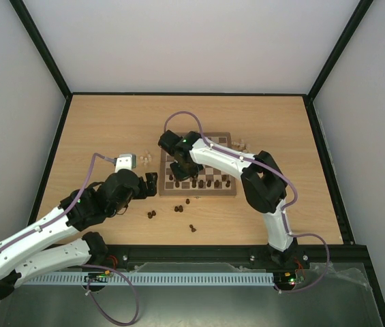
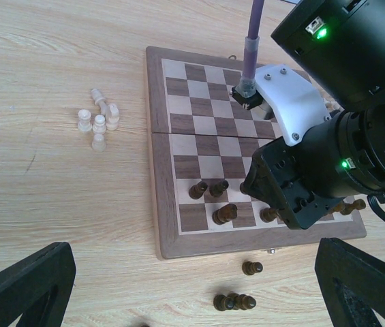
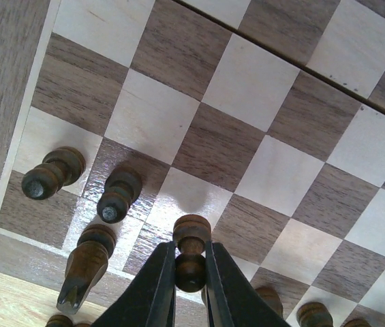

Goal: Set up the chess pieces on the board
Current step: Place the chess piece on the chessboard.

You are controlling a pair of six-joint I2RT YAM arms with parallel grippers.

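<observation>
My right gripper (image 3: 191, 276) is shut on a dark brown pawn (image 3: 191, 240), held by its neck just over a square near the board's (image 3: 247, 82) near edge. Other dark chess pieces stand beside it: two pawns (image 3: 50, 174) (image 3: 118, 193) and a taller piece (image 3: 86, 262). From above, the right gripper (image 1: 180, 174) hangs over the board's (image 1: 221, 142) near left corner. My left gripper (image 1: 152, 184) is open and empty over the table, left of the board. Between its fingers (image 2: 22, 286) lie loose dark pieces (image 2: 234, 302) (image 2: 251, 268).
A cluster of pale pieces (image 2: 99, 121) lies on the table left of the board, and more pale ones (image 1: 240, 144) sit off its far right corner. Dark pieces (image 1: 152, 214) (image 1: 193, 228) are scattered on the wood in front of the board. Black frame posts ring the table.
</observation>
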